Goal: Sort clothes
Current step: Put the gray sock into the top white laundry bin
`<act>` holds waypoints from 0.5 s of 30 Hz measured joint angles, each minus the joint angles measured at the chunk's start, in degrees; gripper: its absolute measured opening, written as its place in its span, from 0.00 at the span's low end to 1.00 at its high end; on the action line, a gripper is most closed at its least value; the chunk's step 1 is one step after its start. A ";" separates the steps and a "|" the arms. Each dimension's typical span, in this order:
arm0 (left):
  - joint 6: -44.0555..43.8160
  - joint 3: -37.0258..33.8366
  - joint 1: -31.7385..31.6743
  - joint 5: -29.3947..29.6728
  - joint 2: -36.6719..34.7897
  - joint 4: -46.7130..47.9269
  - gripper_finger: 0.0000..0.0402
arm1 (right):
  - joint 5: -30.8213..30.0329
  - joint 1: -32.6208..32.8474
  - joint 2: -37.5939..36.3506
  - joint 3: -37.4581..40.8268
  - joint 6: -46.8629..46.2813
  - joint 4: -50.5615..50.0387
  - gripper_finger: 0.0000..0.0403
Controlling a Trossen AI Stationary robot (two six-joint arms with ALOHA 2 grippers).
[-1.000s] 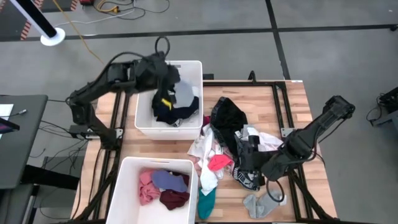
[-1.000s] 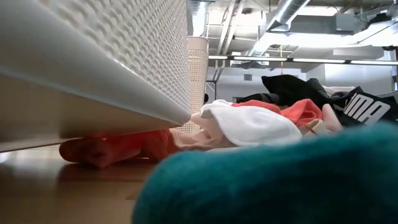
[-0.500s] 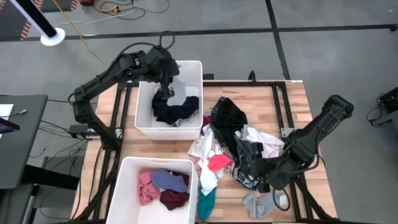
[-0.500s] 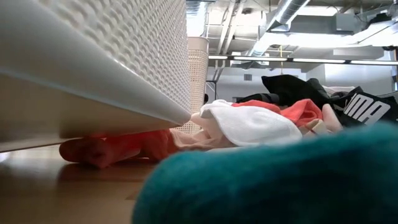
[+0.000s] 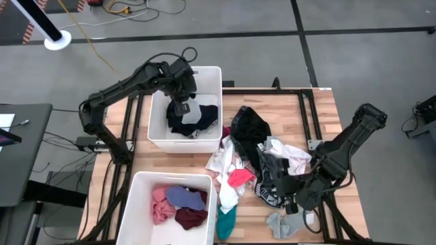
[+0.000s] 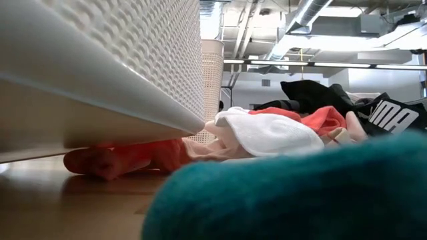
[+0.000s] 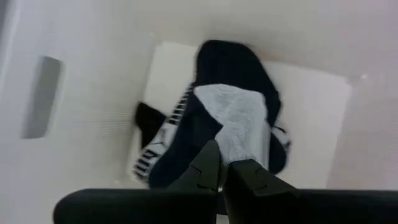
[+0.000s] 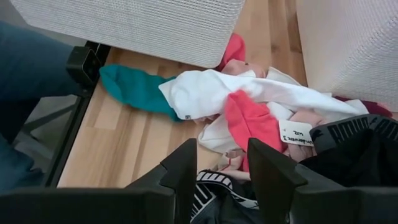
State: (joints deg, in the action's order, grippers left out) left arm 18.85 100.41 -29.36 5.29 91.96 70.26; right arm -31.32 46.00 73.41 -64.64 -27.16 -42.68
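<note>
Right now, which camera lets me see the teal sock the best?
The right wrist view shows the teal sock best: it lies whole on the wood table, one end under white clothes. The high view shows it small, beside the near bin. The low view shows only a teal blur up close. The left wrist view misses it.

Two bins (image 5: 204, 76) sit left of the clothes pile (image 5: 259, 160) on the table (image 5: 320, 116), each apparently holding garments.
</note>
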 joint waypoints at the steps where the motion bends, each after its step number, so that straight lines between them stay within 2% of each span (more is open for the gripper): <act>1: 0.16 -0.62 -0.25 -1.17 0.00 -0.18 0.00 | -0.06 0.00 0.00 0.00 0.00 0.00 0.39; 7: 0.61 -3.67 -1.18 -4.60 -0.01 -0.69 0.00 | -0.28 0.00 0.00 0.02 0.06 0.96 0.39; 10: 0.72 -5.27 -1.59 -8.42 -0.02 -0.79 0.01 | -0.28 0.00 0.00 0.95 0.16 2.69 0.39; 15: 0.82 -6.72 -1.68 -9.72 -0.02 -0.72 0.09 | -0.28 0.00 0.00 4.43 0.10 5.95 0.39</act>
State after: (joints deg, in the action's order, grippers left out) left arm 19.67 93.69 -31.05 -4.43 91.94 69.55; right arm -31.59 46.00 73.41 -60.22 -27.06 -36.73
